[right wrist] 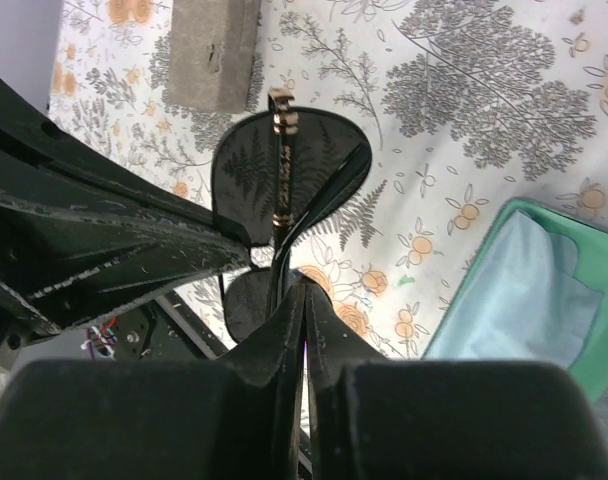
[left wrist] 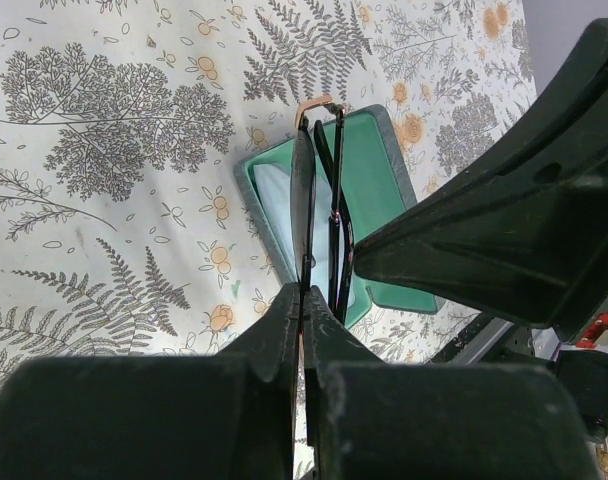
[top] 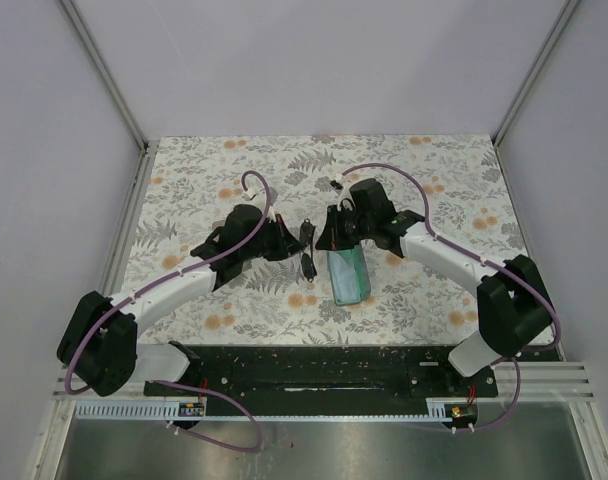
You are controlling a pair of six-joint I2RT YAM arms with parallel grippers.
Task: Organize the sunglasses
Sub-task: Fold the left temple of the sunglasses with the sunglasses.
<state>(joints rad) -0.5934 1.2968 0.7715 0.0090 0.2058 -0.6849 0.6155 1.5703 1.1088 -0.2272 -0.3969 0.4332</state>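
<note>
Left gripper is pinched tight on the thin black wire sunglasses, which have dark, rounded lenses. The open teal case, oblong with a soft light-blue cloth inside, lies just beside them.

1. The table cover is cream, printed with grey ferns and small orange flowers.
2. The sunglasses have a thin black frame, dark see-through lenses and copper-gold bands on one temple.
3. The open case is teal, and the cloth in it is light blue.
4. The left gripper and the right gripper are black.
5. The cables are purple.
</note>
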